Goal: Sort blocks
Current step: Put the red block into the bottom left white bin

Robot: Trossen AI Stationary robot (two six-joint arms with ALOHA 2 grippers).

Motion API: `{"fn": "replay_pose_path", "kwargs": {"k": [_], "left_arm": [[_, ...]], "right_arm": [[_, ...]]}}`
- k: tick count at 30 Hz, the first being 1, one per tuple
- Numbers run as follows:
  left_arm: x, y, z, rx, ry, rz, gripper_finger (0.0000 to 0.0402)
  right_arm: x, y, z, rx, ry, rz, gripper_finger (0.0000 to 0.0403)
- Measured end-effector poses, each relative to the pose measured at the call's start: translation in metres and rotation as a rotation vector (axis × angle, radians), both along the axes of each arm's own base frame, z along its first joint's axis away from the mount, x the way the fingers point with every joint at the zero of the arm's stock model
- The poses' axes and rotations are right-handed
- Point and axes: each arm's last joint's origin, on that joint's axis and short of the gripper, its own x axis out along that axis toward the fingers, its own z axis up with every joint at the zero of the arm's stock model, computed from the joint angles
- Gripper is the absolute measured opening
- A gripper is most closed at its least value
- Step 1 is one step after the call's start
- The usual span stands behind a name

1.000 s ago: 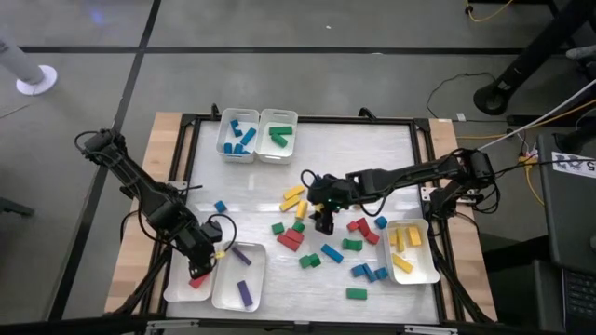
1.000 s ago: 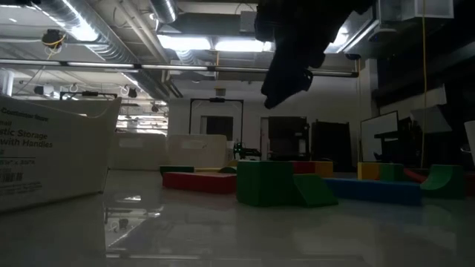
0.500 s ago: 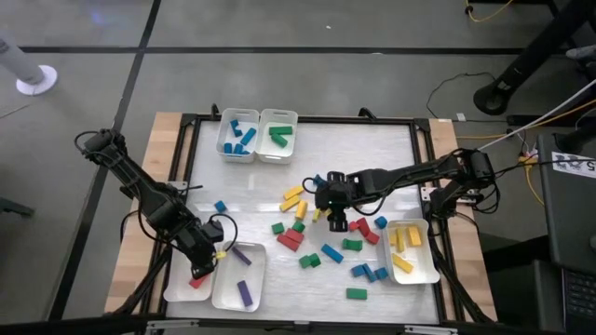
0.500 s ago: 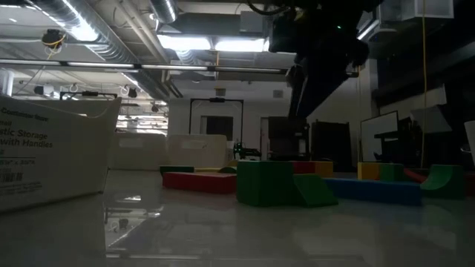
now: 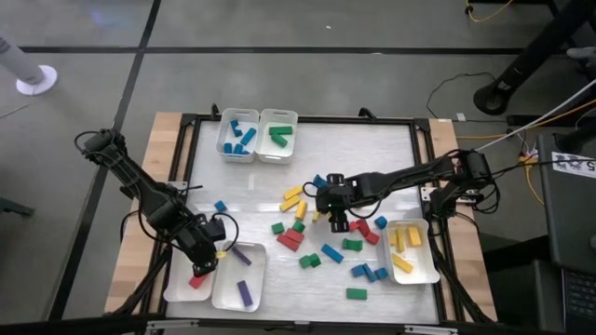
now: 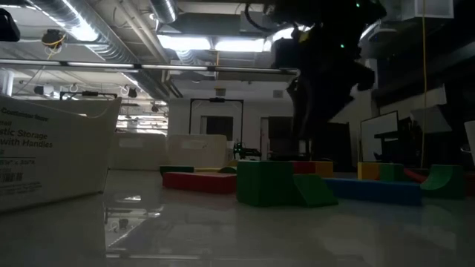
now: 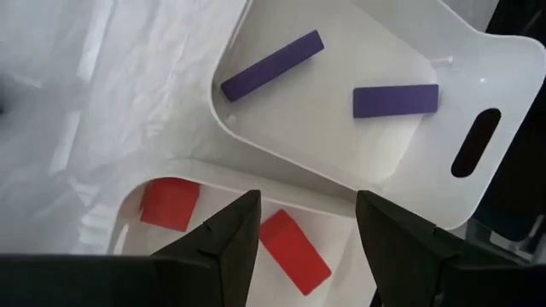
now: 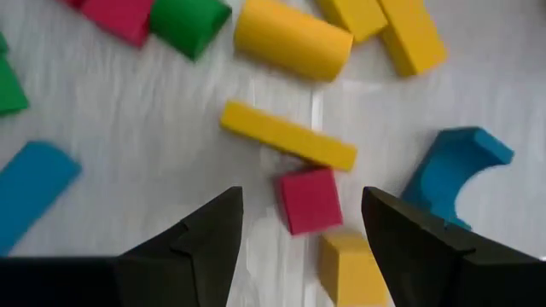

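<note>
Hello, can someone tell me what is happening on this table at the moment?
A two-armed robot is sorting coloured blocks into white trays. The right gripper hangs open over the loose pile in the middle of the table, with a small red cube between its fingers but not gripped. The left gripper waits open and empty above the tray with red blocks, next to the tray with purple bars. Blue, green and yellow blocks already lie in other trays.

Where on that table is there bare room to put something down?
The table's far right stretch, beside the green tray, is bare, as is the strip left of the loose blocks. Around the right gripper it is crowded.
</note>
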Motion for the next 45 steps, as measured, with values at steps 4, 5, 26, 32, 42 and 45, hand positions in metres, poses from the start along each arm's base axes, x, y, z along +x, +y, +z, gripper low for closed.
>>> {"fn": "replay_pose_path", "kwargs": {"k": [4, 5, 26, 32, 42, 45], "left_arm": [[0.0, 0.0, 0.0, 0.004, -0.004, -0.013, 0.0182], [0.0, 0.0, 0.0, 0.005, -0.004, -0.015, 0.0182], [0.001, 0.001, 0.0, 0.036, -0.03, -0.019, 0.0182], [0.001, 0.001, 0.0, 0.037, -0.031, -0.021, 0.0182], [0.001, 0.001, 0.0, 0.056, -0.05, -0.01, 0.0182], [0.002, 0.002, 0.0, 0.08, -0.071, 0.001, 0.0182]], "right_arm": [[-0.002, -0.003, -0.01, -0.002, 0.01, -0.007, 0.0239], [-0.001, -0.003, -0.013, -0.001, 0.011, -0.008, 0.0239], [-0.001, -0.028, -0.038, 0.085, 0.0, -0.059, 0.023], [0.0, -0.028, -0.046, 0.083, 0.028, -0.06, 0.0175], [0.005, -0.027, -0.05, 0.106, 0.041, -0.052, 0.0132], [0.01, -0.027, -0.041, 0.113, 0.046, -0.049, 0.0144]]}}
